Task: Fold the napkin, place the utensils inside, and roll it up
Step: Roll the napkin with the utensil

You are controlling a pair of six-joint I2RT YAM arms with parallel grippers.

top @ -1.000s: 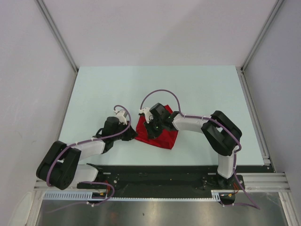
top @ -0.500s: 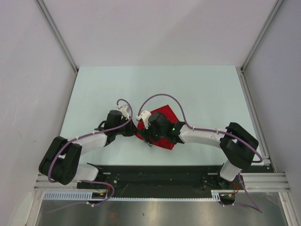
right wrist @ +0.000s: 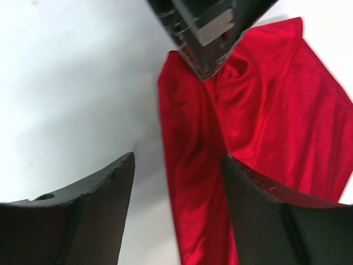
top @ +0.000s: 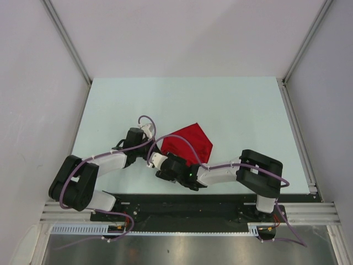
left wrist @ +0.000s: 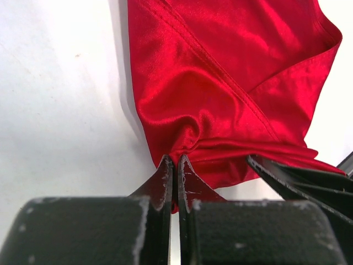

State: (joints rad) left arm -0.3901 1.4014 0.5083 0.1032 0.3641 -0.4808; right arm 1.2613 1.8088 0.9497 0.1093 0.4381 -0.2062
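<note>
Pinching a bunched edge of the red napkin (left wrist: 220, 72) in closed jaws, the left gripper (left wrist: 172, 165) is anchoring it on the table (top: 231, 105), likely for folding, while the right gripper (right wrist: 177, 163) is hovering above it, spread open and empty.

Far side: bare table (top: 182, 99), open across its whole width.
Right of the napkin (top: 192, 143): open tabletop.
Napkin's left corner: crowded. The left gripper (left wrist: 174, 165) pinches it, and the right gripper (right wrist: 177, 159) is close by, jaws apart.
Near edge: the right arm (top: 220, 174) lies along it; the left arm (top: 110, 161) bars the near-left.
</note>
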